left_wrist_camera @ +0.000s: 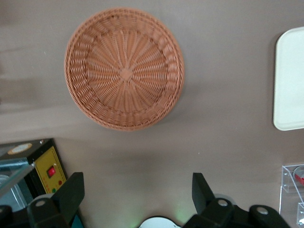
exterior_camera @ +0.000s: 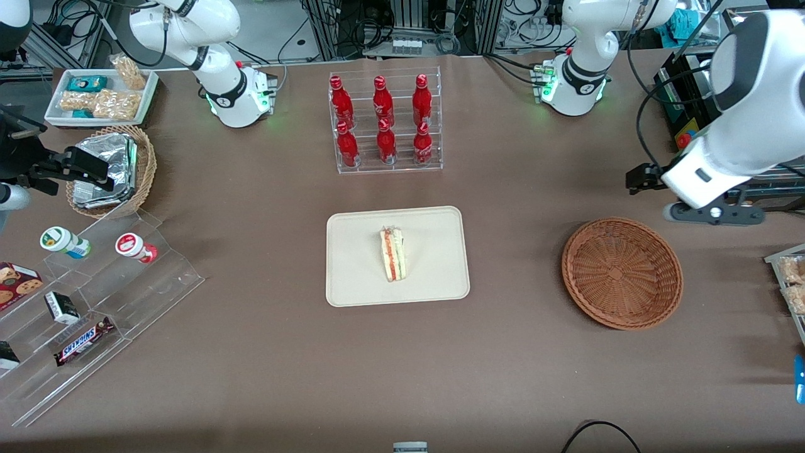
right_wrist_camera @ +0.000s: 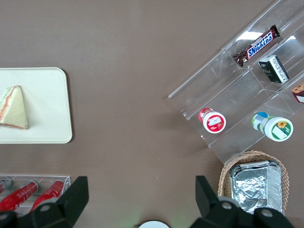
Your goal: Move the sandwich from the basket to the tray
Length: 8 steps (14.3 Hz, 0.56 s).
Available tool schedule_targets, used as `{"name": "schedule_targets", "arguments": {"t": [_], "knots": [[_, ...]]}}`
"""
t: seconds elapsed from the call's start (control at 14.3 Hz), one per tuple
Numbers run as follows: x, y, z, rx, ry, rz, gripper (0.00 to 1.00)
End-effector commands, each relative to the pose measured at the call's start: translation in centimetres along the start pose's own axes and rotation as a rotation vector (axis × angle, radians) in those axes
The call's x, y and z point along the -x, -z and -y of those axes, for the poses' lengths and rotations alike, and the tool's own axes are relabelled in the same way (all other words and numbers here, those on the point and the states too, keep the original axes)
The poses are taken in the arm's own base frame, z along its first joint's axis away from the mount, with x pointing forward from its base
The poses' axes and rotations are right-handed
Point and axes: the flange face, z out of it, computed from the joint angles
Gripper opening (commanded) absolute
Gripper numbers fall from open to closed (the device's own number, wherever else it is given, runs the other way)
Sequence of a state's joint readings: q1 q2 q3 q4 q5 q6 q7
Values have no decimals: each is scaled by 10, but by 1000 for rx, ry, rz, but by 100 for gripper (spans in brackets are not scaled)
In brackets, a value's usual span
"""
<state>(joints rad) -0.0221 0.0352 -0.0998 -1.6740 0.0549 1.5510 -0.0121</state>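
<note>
The brown tabletop [exterior_camera: 264, 352] spreads out wide, and the working arm's tool [left_wrist_camera: 137, 192] hangs high over it, out at its own end of the tabletop, fingers [left_wrist_camera: 71, 192] spread apart with nothing between them. Below the tool and a little nearer the front camera sits the round reddish-brown wicker basket [exterior_camera: 621, 272], nothing inside, its woven floor bare in the wrist view [left_wrist_camera: 124, 69]. Well away from the tool, toward the middle of the tabletop, lies the cream rectangular tray [exterior_camera: 434, 277], only its one end catching the wrist camera [left_wrist_camera: 289, 80]. And there is the sandwich [exterior_camera: 393, 253], a small white wedge with red and green layers, lying flat on the tray near its middle, well apart from the tool.
</note>
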Motion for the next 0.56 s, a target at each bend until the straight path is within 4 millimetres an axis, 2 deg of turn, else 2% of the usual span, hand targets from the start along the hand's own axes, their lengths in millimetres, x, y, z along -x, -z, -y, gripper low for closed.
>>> {"name": "schedule_targets", "arguments": {"t": [0.0,0.14,0.28,0.49], "knots": [[2,24,32,33,25,-39,100],[3,38,48,56,56,-74,100],[5,42,55,58,68,-83,100],[11,48,54,52,72,-89,100]]}}
